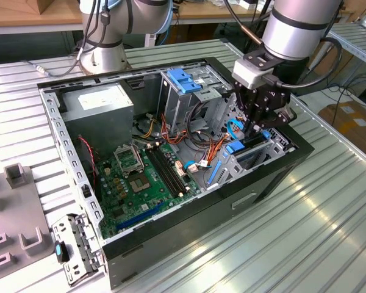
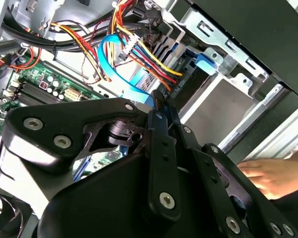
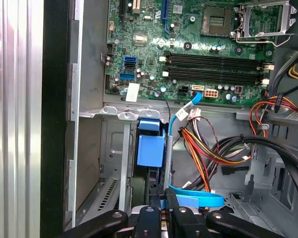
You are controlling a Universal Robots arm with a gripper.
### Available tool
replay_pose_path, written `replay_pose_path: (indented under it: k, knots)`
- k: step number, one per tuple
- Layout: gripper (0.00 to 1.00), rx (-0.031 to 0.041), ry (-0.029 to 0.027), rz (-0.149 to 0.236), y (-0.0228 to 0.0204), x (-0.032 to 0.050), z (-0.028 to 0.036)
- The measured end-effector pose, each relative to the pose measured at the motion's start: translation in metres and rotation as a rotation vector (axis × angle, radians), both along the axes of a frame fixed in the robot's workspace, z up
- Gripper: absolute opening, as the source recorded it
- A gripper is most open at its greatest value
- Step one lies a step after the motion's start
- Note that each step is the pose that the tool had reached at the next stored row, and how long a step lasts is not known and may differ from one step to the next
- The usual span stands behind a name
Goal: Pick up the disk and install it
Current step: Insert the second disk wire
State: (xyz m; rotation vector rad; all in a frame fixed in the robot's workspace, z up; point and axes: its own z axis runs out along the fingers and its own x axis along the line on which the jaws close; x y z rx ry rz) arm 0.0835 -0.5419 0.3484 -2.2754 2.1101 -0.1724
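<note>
One gripper (image 1: 254,129) hung low over the drive bay at the front of the open computer case (image 1: 274,177), on the exterior view's right. Its fingers (image 3: 175,214) were pressed close together, and I could not tell if they pinched anything. The disk (image 1: 250,144) stood on its edge inside that bay, just under the fingertips, with its blue side rail (image 3: 151,148) beside a blue flat cable (image 3: 196,199). The motherboard (image 1: 146,177) lay near the bay. A person's hand (image 2: 274,174) rested on the metal table (image 1: 305,238) beside the case.
</note>
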Motion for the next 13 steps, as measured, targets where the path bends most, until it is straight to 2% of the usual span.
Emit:
replay_pose_path:
  k: [3, 5, 13]
  knots:
    - [0.16, 0.0096, -0.0003, 0.000, -0.0020, 0.0000, 0.0000]
    - [0.16, 0.0134, -0.0005, 0.000, -0.0031, 0.0000, 0.0000]
    - [0.16, 0.0138, -0.0016, -0.004, -0.0042, 0.0022, 0.0000]
